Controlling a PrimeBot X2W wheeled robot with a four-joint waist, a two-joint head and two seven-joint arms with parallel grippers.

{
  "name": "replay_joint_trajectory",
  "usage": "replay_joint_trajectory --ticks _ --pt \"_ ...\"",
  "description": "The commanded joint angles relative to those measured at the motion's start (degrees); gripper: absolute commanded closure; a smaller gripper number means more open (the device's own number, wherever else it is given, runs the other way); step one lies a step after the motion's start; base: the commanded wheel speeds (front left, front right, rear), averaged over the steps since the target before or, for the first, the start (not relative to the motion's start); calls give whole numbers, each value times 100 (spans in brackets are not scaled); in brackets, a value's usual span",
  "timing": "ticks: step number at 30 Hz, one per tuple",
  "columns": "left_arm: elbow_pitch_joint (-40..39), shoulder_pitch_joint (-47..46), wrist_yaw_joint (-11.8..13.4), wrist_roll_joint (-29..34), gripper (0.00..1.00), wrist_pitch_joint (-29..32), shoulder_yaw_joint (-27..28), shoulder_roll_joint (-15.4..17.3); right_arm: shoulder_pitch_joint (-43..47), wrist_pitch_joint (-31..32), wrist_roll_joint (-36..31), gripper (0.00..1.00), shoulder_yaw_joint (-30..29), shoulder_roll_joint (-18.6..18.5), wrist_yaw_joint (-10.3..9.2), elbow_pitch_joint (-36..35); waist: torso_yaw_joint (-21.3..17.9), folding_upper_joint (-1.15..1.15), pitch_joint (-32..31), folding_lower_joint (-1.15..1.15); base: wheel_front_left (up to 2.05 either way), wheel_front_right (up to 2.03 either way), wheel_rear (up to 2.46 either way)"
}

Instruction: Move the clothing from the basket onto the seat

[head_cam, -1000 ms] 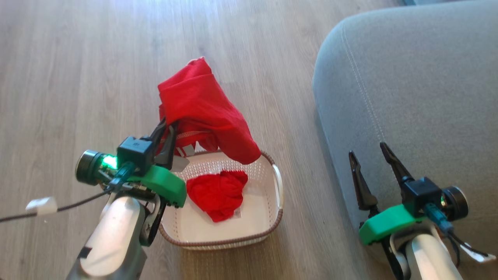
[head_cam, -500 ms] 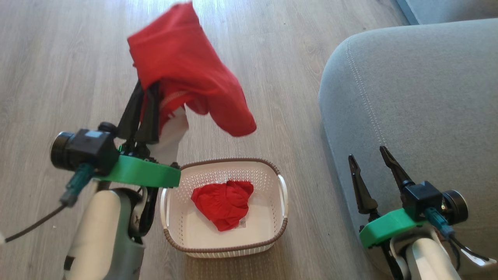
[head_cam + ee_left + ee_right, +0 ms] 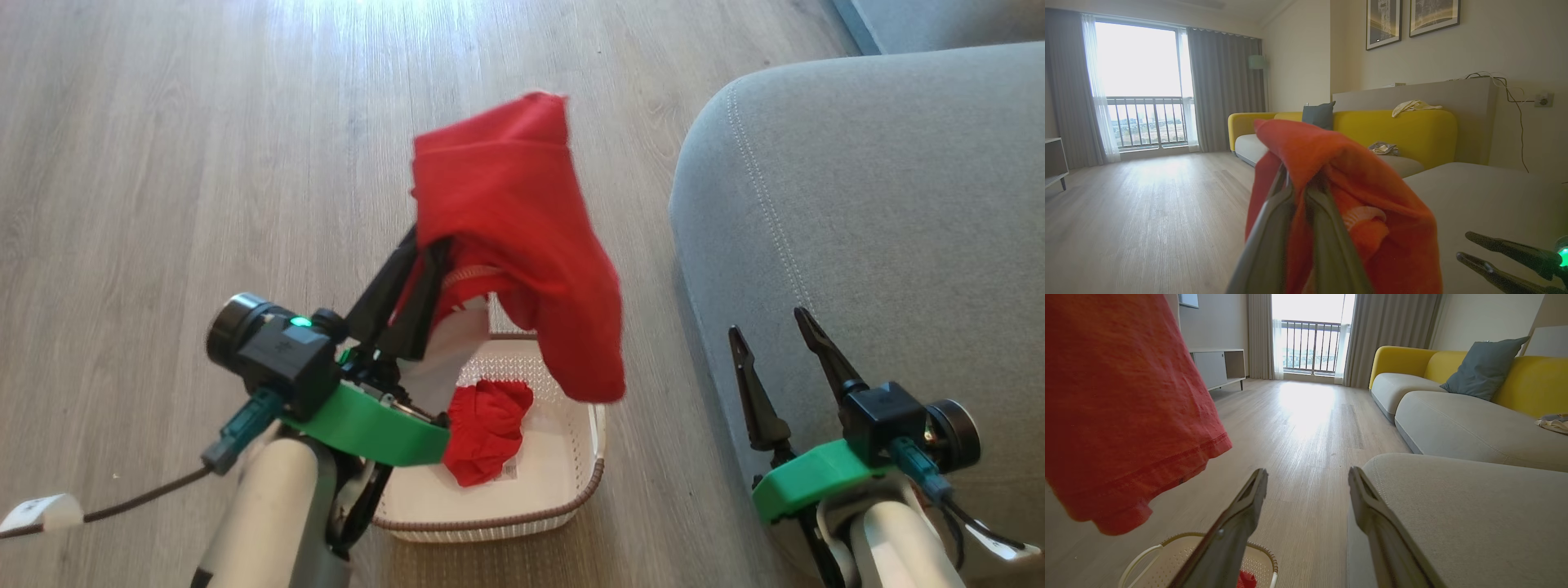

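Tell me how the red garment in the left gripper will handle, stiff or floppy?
Probably floppy: the red garment drapes limp over the shut left gripper. Likely light: a small pinch carries it. It may slump into a heap on the seat.

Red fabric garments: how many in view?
2. One red fabric garment hangs from the shut left gripper above the cream perforated plastic basket; a second red garment lies crumpled inside it. More may hide beneath.

One red garment [image 3: 522, 237] hangs over the cream basket [image 3: 551, 482], a second garment [image 3: 486, 433] crumpled inside, grey seat [image 3: 882, 204] beside.
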Motion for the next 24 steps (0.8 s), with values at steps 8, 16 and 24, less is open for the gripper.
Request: replay_joint_trajectory --ticks 8,16,24 --pt "-143 -134 -49 0 100 -30 59 -1 -72 -37 2 0 233 8 -1 -229 -13 0 37 1 0 0 0" --pt "-94 -177 -32 6 100 -30 99 -2 -132 -37 416 0 1011 -320 -1 -830 -51 0 54 1 0 0 0" --pt "34 -195 -32 92 100 -30 150 -2 -172 -37 736 0 1881 -941 -1 -1487 -79 0 41 1 0 0 0"
